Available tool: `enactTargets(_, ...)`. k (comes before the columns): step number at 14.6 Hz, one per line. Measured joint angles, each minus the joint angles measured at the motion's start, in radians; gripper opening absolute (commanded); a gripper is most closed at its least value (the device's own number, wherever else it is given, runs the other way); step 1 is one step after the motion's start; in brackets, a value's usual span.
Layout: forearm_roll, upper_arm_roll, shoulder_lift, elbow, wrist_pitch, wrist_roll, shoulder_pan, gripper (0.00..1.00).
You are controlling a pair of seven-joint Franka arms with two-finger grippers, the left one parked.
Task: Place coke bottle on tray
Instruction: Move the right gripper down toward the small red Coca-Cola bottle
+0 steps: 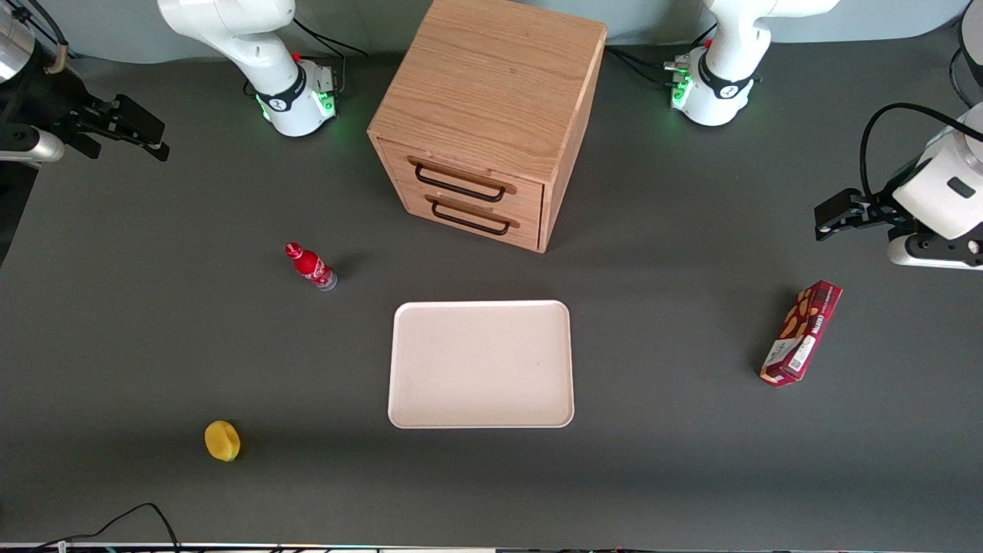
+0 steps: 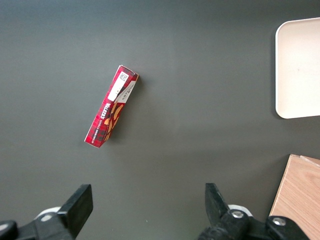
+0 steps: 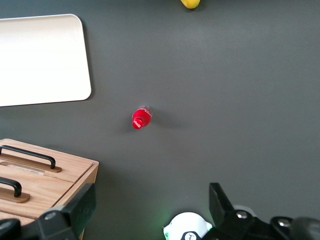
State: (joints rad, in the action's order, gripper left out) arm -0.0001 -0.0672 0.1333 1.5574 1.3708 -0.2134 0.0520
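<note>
The coke bottle, small with a red cap and red label, stands on the dark table, beside the tray and a little farther from the front camera. It also shows in the right wrist view, seen from above. The pale pinkish-white tray lies flat in front of the drawer cabinet, with nothing on it; part of it shows in the right wrist view. My right gripper hangs high at the working arm's end of the table, well apart from the bottle. Its fingers stand wide open and empty.
A wooden drawer cabinet stands farther from the camera than the tray, both drawers shut. A yellow fruit lies near the table's front edge. A dark red snack box lies toward the parked arm's end. The working arm's base stands beside the cabinet.
</note>
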Motion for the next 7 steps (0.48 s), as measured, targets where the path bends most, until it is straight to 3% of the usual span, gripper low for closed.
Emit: enactTargets(7, 0.018, -0.028, -0.016, 0.019, -0.011, 0.000, -0.006, 1.00)
